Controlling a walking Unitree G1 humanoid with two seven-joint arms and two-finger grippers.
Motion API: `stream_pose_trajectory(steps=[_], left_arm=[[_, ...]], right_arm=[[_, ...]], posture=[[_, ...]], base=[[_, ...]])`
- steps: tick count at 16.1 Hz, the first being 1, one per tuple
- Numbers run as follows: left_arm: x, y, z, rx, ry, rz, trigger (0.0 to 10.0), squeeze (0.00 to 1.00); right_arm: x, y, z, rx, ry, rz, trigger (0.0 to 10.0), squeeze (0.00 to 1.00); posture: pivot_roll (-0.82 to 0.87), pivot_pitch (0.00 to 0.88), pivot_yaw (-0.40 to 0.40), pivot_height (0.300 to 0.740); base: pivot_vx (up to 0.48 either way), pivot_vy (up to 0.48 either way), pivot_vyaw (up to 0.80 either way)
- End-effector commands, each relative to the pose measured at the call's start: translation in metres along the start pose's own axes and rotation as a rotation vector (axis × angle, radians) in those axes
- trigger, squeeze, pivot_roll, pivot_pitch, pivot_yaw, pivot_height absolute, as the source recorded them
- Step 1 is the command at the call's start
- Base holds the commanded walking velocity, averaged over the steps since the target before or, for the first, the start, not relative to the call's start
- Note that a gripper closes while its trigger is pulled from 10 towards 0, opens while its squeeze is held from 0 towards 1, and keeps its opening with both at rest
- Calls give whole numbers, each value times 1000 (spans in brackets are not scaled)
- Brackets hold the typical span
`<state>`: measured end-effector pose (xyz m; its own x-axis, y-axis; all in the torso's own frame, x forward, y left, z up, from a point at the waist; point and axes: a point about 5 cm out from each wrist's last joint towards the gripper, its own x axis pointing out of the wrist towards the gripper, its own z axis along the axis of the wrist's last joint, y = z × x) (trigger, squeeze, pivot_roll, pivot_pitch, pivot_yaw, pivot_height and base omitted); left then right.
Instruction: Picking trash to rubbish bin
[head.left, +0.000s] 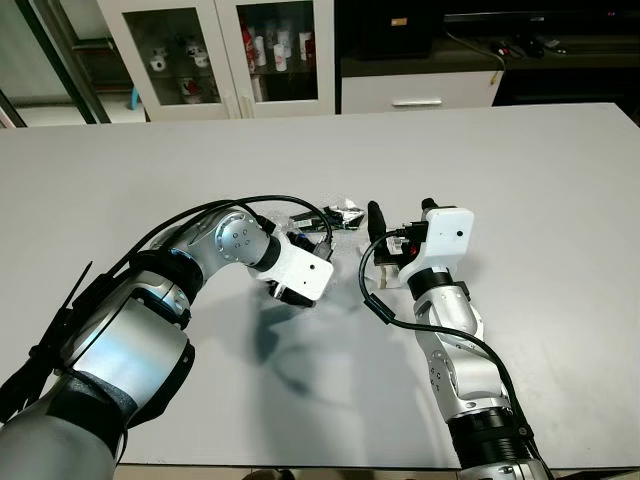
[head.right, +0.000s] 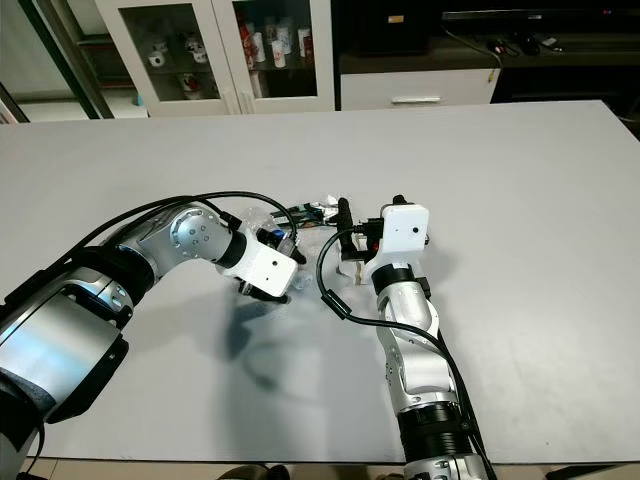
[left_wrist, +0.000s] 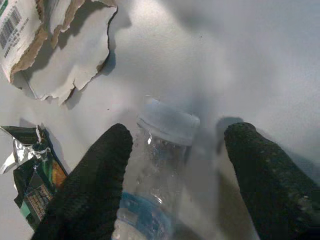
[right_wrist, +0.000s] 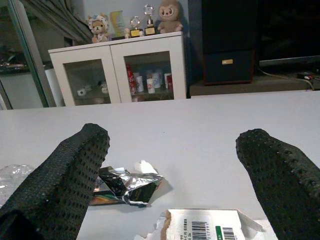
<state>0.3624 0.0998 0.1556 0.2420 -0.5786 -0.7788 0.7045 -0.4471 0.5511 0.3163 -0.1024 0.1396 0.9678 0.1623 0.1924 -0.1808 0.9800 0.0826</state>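
Bare surface (head.left: 560, 180) lies open from 12 through 3 o'clock; torn cardboard (left_wrist: 75, 60) and foil wrapper (right_wrist: 125, 186) crowd the centre.

Both arms: brushed silver shells, black bands at joints. Left arm (head.left: 150, 320) has a round silver elbow joint with small screws, black cables looped over it, white boxy wrist block. Right arm (head.left: 455, 350) has the same white block with a small dark hole, black cable curling alongside, black ribbed collar lower down. Fingers (right_wrist: 60, 185) are black, dimpled, rounded at the tips.
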Motion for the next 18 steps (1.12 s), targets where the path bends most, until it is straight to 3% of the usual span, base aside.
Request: stream_pose_trajectory(steps=[1,2,13,16,17,18], left_arm=[[4,-6,-2,-1,14,-30,1216,0],[4,-6,-2,-1,15,-31,0,0],[2,-8,-4,14,32,-51,0,0],[1,-8,-6,7,36,-37,118,0],[1,-8,-6,5,37,-29,10000,0],[1,-7,-6,2,38,-21,10000,0]], right_arm=[[-1,0,2,12,-7,-8,10000,0],[-1,0,2,13,-6,-8,10000,0],[0,2,1,31,9,16,10000,0],[-3,4,-6,15,56,82,10000,0],[-4,3,-7,14,56,76,10000,0],[-3,2,-6,13,55,72,10000,0]], posture=[[-112,58,121,740],[-112,58,121,740],[-107,55,120,740],[-105,53,116,740],[-104,53,116,740],[-106,50,116,740]], base=[[0,0,0],[0,0,0],[0,0,0],[0,0,0],[0,0,0],[0,0,0]])
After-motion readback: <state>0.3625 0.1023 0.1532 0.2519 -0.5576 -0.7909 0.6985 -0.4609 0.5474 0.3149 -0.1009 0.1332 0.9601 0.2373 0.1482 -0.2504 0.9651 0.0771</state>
